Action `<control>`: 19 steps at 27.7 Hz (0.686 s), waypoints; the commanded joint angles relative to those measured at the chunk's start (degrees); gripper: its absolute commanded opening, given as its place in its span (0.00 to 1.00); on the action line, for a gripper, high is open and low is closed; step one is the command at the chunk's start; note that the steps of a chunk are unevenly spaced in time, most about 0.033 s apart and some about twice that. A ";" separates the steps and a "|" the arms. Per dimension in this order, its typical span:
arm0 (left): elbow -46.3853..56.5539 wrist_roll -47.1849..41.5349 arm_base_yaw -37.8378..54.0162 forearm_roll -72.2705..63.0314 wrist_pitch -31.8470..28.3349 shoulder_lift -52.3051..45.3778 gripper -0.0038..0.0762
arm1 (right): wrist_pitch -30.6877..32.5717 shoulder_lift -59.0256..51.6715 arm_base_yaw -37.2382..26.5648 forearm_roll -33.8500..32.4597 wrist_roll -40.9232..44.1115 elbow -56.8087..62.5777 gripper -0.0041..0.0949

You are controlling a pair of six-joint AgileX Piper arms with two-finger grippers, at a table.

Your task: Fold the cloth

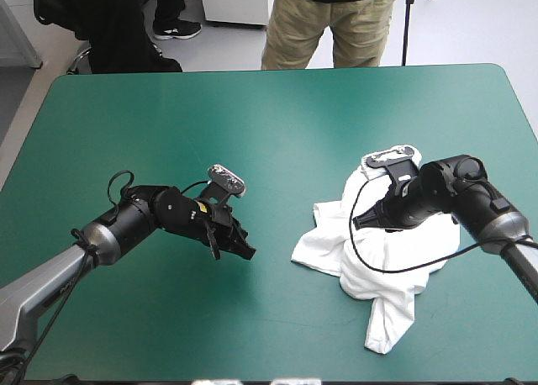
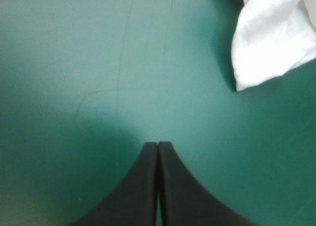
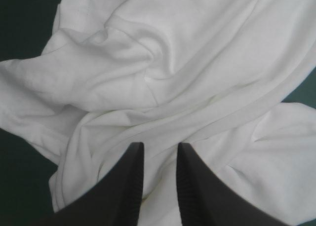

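Spreading seems the step in hand: the T-shirt (image 1: 382, 288) lies crumpled at 4 o'clock from the table's centre. The right gripper (image 3: 159, 146) hovers over it, fingers narrowly parted, nothing visibly pinched. The left gripper (image 1: 244, 250), closed and empty, hangs over bare teal-green cover (image 1: 252, 124) at the shirt's 9 o'clock. Next, each gripper probably needs an edge.

White T-shirt (image 1: 391, 305) on a teal-green table cover (image 1: 252, 108).
The T-shirt, lower right in the high view, is plain white without print; the table cover is one even teal-green; left gripper (image 2: 158, 145) and right gripper (image 3: 159, 147) are solid black.
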 commanded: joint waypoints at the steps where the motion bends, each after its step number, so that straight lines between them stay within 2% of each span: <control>1: -1.81 -0.30 -0.31 -1.61 -1.16 -1.81 0.03 | -1.07 -2.04 -0.38 -0.32 -0.48 -1.90 0.27; 12: -1.81 -0.30 -0.31 -1.71 -1.16 -1.81 0.03 | -1.07 -2.04 -0.38 -0.55 -0.48 -1.90 0.27; 16: -1.81 0.27 -0.31 -3.13 -3.82 -1.81 0.03 | -1.07 -2.04 -0.38 -0.55 -0.48 -1.90 0.27; 19: -2.07 4.10 -0.31 -4.44 -5.68 -1.93 0.03 | -1.07 -2.04 -0.38 -0.55 -0.48 -1.90 0.27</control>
